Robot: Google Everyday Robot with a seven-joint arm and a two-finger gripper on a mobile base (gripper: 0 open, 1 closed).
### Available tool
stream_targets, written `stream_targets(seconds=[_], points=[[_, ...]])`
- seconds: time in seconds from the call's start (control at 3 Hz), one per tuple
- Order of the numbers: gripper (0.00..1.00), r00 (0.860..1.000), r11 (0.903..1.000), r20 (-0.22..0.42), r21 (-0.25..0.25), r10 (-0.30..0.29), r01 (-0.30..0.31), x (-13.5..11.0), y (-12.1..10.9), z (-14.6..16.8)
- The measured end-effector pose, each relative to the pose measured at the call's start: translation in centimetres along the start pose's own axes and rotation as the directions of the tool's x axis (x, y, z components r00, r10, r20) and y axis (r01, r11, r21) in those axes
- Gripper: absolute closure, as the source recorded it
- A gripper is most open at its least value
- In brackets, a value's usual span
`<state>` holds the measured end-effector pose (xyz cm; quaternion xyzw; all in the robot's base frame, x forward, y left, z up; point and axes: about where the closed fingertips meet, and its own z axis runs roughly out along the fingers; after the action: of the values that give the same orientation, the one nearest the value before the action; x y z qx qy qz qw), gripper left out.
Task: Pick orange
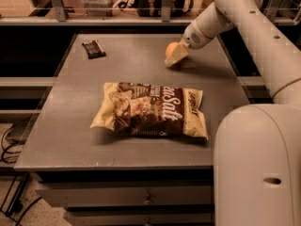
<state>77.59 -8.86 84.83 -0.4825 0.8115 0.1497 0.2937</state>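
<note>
Cables: dark loops are seen on the floor, left of the table and below its level.
Table: a flat grey top with a fine speckle is shown, lit warmly; drawers are set under its front edge.
Wrapped bar: a small dark bar is laid flat near the far left corner, well apart from everything else.
Rail: a pale shelf edge with upright posts is run along behind the table, with dim clutter beyond it.
Snack bag: a brown-and-cream bag is laid flat at the middle of the top.
Orange: it is placed on the far right part of the table, partly covered by the gripper, which is touching it.
Gripper: it is lowered to the table surface at the orange's right; whether it is closed on the fruit cannot be told.
Arm: a white arm is reached in from the right.
Robot body: the near right corner is filled by it.
</note>
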Motion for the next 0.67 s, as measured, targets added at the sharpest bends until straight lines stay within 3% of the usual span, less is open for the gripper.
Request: stream_targets(seconds=[0.33,0.67], points=[[0.64,1.0,0.9998,-0.014,0.012,-0.015,0.015,-0.6,0.0,-0.5],[0.88,0.996,0.9949,0.003,0.038,-0.093,0.093,-3.3,0.9,-3.1]])
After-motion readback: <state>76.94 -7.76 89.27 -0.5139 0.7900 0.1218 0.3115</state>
